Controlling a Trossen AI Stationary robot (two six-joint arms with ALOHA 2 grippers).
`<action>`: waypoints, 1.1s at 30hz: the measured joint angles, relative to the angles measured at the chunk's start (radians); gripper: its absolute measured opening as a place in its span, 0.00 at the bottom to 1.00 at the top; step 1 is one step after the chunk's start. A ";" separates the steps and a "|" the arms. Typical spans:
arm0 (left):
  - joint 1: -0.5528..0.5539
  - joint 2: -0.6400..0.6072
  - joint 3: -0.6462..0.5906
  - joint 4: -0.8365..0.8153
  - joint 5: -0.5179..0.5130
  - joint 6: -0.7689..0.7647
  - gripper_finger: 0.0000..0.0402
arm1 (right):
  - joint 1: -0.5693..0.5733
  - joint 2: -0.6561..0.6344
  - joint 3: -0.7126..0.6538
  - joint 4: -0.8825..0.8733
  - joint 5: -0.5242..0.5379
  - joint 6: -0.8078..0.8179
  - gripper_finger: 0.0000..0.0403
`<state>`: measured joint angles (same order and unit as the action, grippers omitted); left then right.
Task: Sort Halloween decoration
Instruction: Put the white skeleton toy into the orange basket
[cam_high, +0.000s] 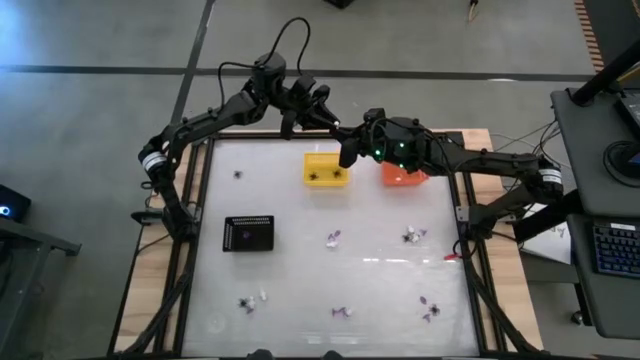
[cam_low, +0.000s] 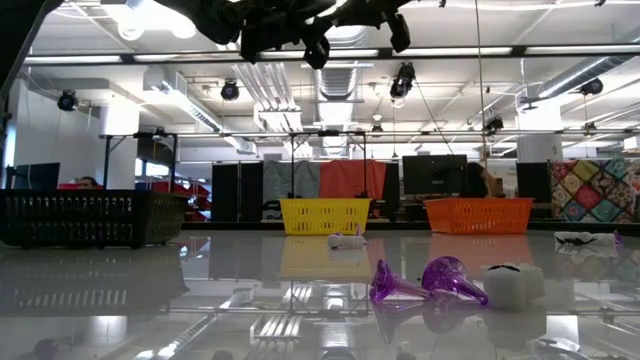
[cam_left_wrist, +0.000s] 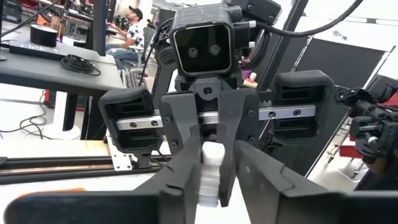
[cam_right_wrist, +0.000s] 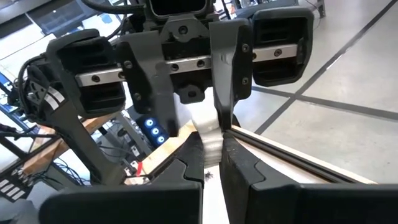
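High over the table's far edge my two grippers meet tip to tip. Between them is a small white trinket (cam_left_wrist: 210, 163), also in the right wrist view (cam_right_wrist: 209, 132). My right gripper (cam_right_wrist: 212, 165), also in the high view (cam_high: 352, 148), is shut on it. My left gripper (cam_left_wrist: 214, 196), also in the high view (cam_high: 335, 122), is open, with one finger on either side of the trinket. More Halloween decoration lies scattered on the table: purple pieces (cam_high: 333, 238) (cam_low: 430, 280), white ones (cam_low: 510, 283) and black ones (cam_high: 238, 173). My right gripper pinches the white trinket's end (cam_right_wrist: 211, 148) between its two fingers, coming in level from the table's right side. The trinket is lifted clear, high above the table. My left gripper has one finger (cam_right_wrist: 227, 93) close beside the trinket; whether it touches I cannot tell.
A yellow basket (cam_high: 325, 168) with two black pieces in it and an orange basket (cam_high: 405, 176) stand at the far edge, below the grippers. A black tray (cam_high: 248, 233) sits at the left. Several trinkets lie toward the near edge (cam_high: 343, 311).
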<state>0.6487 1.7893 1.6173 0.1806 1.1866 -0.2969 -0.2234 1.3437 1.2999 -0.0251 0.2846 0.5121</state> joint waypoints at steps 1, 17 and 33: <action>0.000 0.000 0.000 -0.001 0.000 0.000 0.24 | 0.000 0.000 0.000 -0.002 0.001 0.000 0.03; 0.098 -0.002 -0.002 -0.140 0.008 -0.005 0.34 | -0.007 -0.082 0.000 -0.405 0.165 0.032 0.03; 0.140 -0.006 -0.003 -0.628 0.077 0.348 0.28 | -0.154 -0.082 -0.008 -1.086 0.147 0.306 0.03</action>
<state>0.7891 1.7830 1.6142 -0.4476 1.2634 0.0513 -0.3774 1.2622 1.2915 -1.1111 0.4319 0.8182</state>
